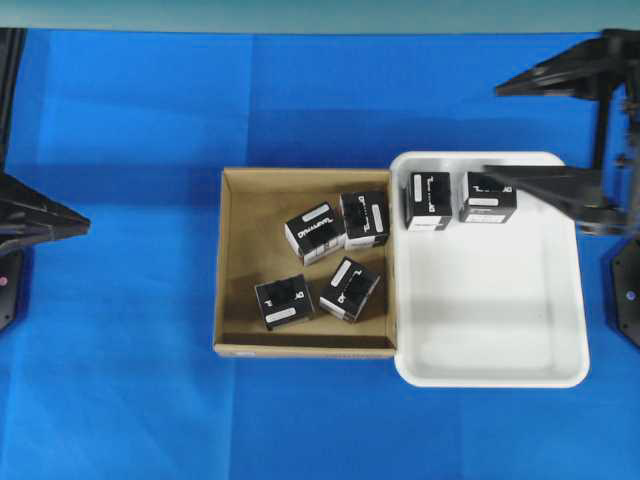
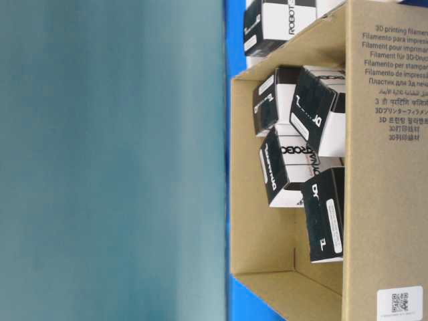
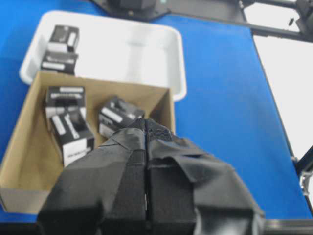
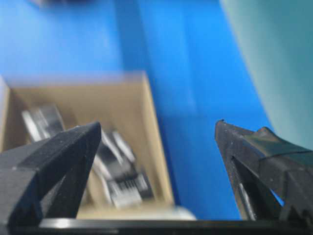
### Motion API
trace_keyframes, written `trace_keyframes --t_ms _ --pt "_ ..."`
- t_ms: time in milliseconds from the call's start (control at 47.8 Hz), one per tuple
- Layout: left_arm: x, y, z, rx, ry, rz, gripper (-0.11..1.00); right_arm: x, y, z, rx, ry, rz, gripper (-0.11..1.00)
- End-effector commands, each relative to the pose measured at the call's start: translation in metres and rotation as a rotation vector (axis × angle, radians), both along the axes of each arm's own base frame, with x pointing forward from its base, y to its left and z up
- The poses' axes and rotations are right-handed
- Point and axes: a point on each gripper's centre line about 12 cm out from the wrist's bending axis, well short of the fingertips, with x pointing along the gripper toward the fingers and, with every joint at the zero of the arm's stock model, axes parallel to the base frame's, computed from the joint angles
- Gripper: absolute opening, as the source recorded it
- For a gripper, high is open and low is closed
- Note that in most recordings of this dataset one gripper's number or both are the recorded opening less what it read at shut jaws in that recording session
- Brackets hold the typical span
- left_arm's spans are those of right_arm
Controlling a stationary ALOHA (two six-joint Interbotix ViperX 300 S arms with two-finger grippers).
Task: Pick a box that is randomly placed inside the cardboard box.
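4 black boxes sit in the cardboard box (image 1: pixel 232 262), spread across its middle and right: 2 touching near the far wall, 2 just beside each other nearer the front. Likely next target is the box (image 1: pixel 349 289) at front right, closest to the tray side, though that's a judgement. 2 more cartons lie in the white tray (image 1: pixel 520 340), at its far edge.

Right gripper (image 4: pixel 156 156) is blurred, fingers spread wide with nothing between them; the overhead view has it over the tray's far right corner. Left gripper (image 3: pixel 145 147) has fingers pressed together, empty, parked outside the cardboard box.

Step in hand: approach for a pick. Next move needs the right arm across the shared wall, fingers straddling 1 carton without clipping its neighbour.
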Motion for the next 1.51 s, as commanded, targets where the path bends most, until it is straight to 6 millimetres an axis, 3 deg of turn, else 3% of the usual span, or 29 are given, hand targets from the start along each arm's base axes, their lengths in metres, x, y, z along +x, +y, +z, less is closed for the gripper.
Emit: trace_keyframes --t_ms 0,419,1487 --pt "0.000 0.000 0.006 0.004 -0.017 0.000 -0.07 -0.009 0.007 0.014 0.019 -0.089 0.016 1.00" --pt "-0.003 0.000 0.011 0.004 -0.038 0.000 -0.07 -0.029 0.015 0.018 0.033 -0.175 0.037 1.00" --pt "-0.001 0.005 0.008 0.034 -0.028 0.020 -0.07 -0.027 0.015 0.018 0.038 -0.199 0.036 1.00"
